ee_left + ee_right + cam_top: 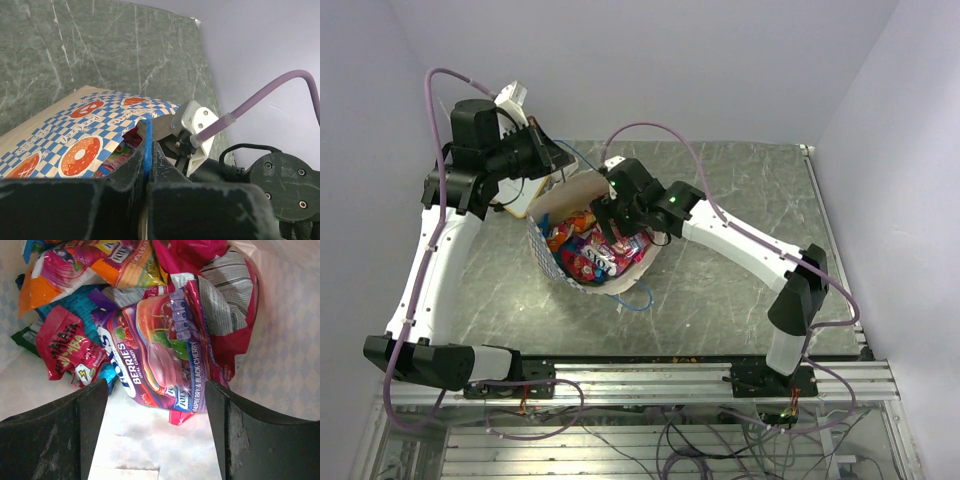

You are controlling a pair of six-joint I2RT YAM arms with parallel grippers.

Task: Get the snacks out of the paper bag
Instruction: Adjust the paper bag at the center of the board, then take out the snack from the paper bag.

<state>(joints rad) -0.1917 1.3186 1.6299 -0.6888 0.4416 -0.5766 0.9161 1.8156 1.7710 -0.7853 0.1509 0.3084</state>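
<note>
Snacks (582, 252), all in the paper bag (570, 197)?

Yes, heaped inside it. The bag stands upright on the table (740, 290), at about 9 o'clock from the table's middle in the top view, with its mouth open.

Which packets show?

From the right wrist: a purple berry packet (150, 365) in the middle, a small red packet (65, 347) at its 9 o'clock, an orange packet (100, 275) at 11 and a large red-pink packet (235, 315) at 2.

And the right gripper (156, 390)?

Inside the bag's mouth, just above the purple packet, jaws spread, grasping nothing.

The left gripper (148, 165)?

Clenched on the bag's blue cord handle (147, 140), at the bag's 11 o'clock seen from above.
</note>
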